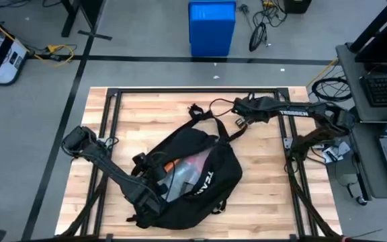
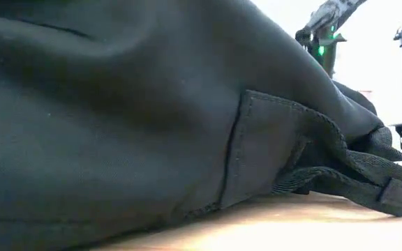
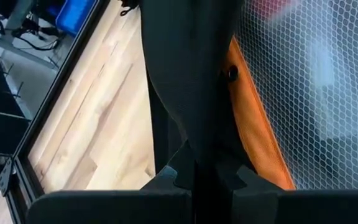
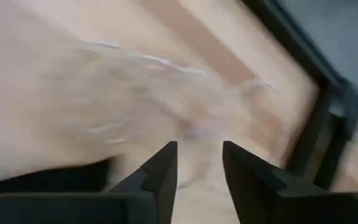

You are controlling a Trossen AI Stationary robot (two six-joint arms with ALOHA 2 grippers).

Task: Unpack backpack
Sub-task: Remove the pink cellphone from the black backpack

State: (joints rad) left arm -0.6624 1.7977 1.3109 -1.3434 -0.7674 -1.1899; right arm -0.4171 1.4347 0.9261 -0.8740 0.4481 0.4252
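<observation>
The black backpack (image 1: 213, 168) lies on its side in the middle of the wooden table, its opening turned toward the left arm. It fills the low view (image 2: 117, 104). Orange lining (image 3: 253, 124) and a white mesh pouch (image 3: 309, 81) show inside the opening. My left gripper (image 1: 154, 176) is at the opening's far left side, shut on black fabric. My right gripper (image 1: 239, 121) hovers open over the table near the far edge, beside the backpack's straps (image 1: 210, 111), with nothing between its fingers (image 4: 199, 168). My left gripper pinches a black fabric edge of the backpack's opening (image 3: 194, 149) between its two fingers (image 3: 166, 177). The fingers come from the table's left. How many layers they hold I cannot tell. The backpack's body rests on the table.
A black metal frame (image 1: 113, 101) runs around the tabletop. Bare wood lies left of the backpack (image 1: 106, 195) and at the far right (image 1: 267, 154). A blue bin (image 1: 211, 27) stands on the floor beyond the far edge. A strap end (image 2: 368, 181) trails on the table.
</observation>
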